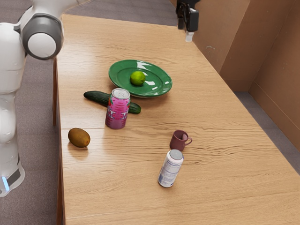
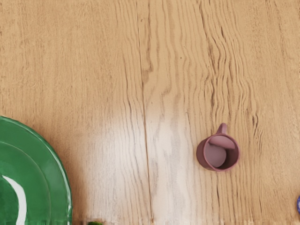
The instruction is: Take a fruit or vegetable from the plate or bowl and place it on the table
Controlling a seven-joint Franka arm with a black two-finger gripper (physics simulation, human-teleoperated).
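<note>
- Green plate (image 1: 161, 89): a lime (image 1: 138, 78) sits on it, inside the rim.
- Black gripper (image 1: 189, 36): raised, apart from the plate; open or closed, I cannot tell.
- Best approach: centre over the lime (round, likely to roll), descend straight, grip its middle.

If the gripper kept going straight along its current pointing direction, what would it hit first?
Pointing down, the gripper would probably meet the tabletop first, somewhere beside the green plate and the mug. Its height and exact landing spot are hard to judge.
</note>
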